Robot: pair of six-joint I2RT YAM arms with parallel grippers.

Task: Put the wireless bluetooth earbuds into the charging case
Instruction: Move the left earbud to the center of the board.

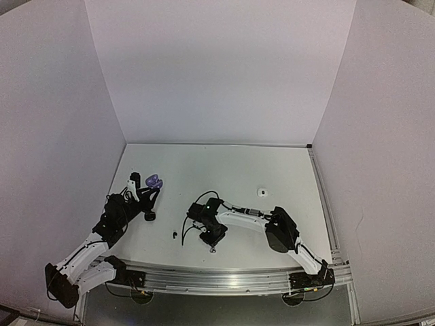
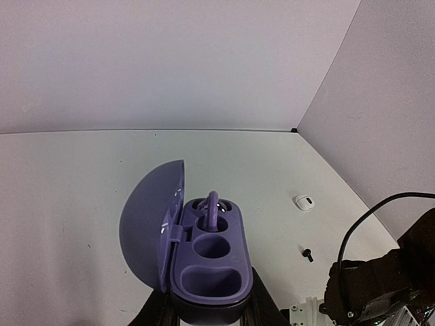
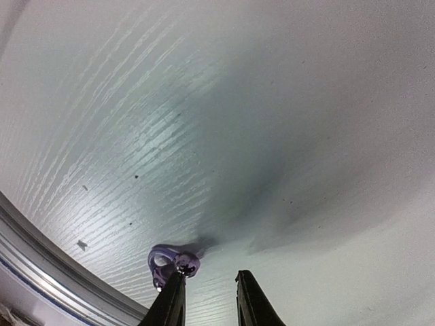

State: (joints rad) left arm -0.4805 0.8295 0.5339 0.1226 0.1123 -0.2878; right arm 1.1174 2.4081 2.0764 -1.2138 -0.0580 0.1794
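Mostly hidden beneath the open purple charging case (image 2: 207, 261), the left gripper (image 2: 212, 316) shows only two dark finger edges, pressed against the case's sides and clamping it with the lid swung open to the left. One purple earbud (image 2: 211, 204) sits in the far socket. A second purple earbud (image 3: 170, 263) lies on the table (image 3: 285, 102), at the tip of one finger of the right gripper (image 3: 209, 274), whose jaws stand slightly apart with bare table between them. Farther off lie one small white item (image 2: 304, 202), possibly another bud, and one tiny black piece (image 2: 308, 255), too small to identify.
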